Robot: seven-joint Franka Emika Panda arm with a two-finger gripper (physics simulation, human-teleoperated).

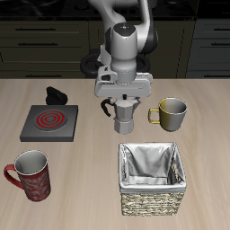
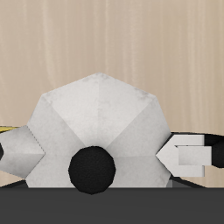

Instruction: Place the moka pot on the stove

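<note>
The silver-grey moka pot [image 1: 122,115] stands upright on the table, between the stove and an olive mug. My gripper [image 1: 121,99] hangs directly over it, lowered to its lid, and looks open with a finger on either side of the pot's top. In the wrist view the pot's faceted lid [image 2: 98,118] with its black knob [image 2: 92,168] fills the frame from very close. The stove [image 1: 51,122], a flat dark square with red spiral rings, lies on the table well to one side of the pot, apart from it and bare.
An olive mug with a yellow handle [image 1: 171,111] stands close beside the pot, opposite the stove. A woven basket with grey lining [image 1: 151,178] and a red mug [image 1: 30,172] sit near the front edge. A small black object [image 1: 58,93] lies behind the stove.
</note>
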